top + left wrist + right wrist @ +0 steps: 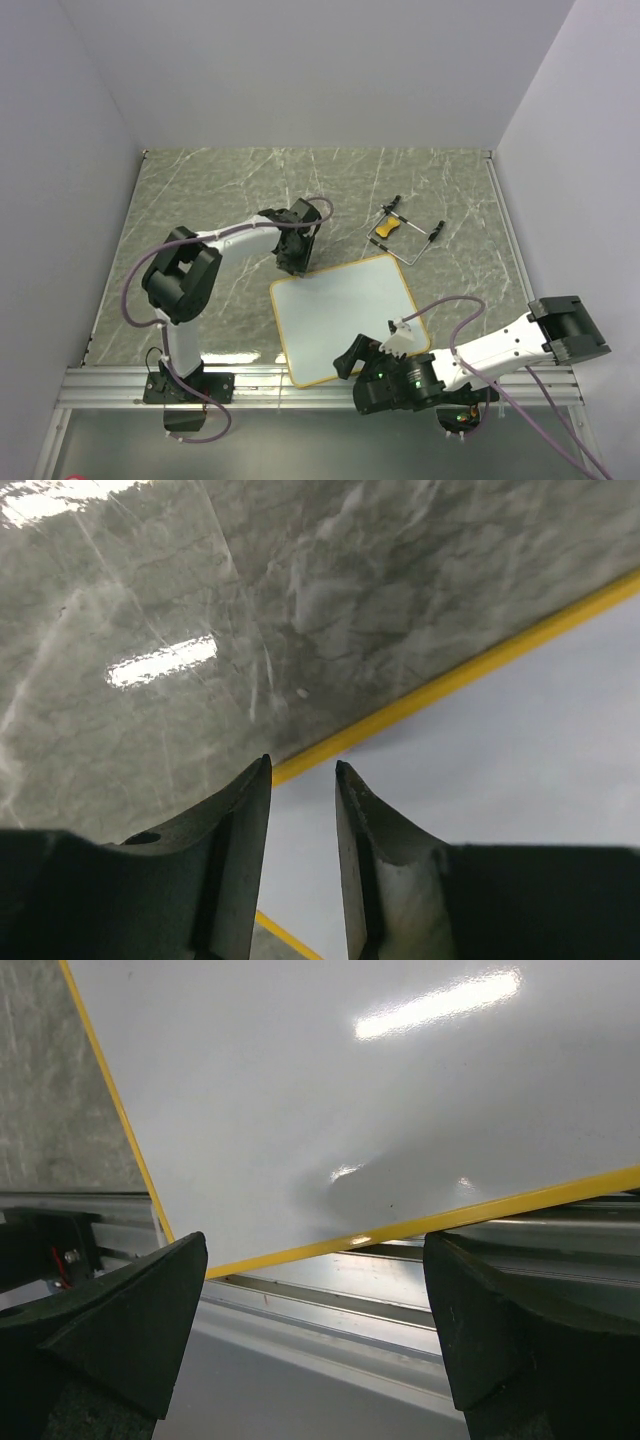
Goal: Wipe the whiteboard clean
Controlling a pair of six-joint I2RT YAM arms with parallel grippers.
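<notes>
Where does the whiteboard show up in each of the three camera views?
Top external: the whiteboard lies near the centre, turned askew on the table.
Left wrist: the whiteboard fills the lower right of the picture.
Right wrist: the whiteboard fills most of the upper picture.
Shared landmark: its yellow rim, seen in all three views against the grey marbled table.

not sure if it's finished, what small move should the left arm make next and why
Probably lift the left pincer clear of the far corner of the whiteboard: its jaws stand parted with nothing between, the board shows no marks, and the eraser lies off it.
</notes>
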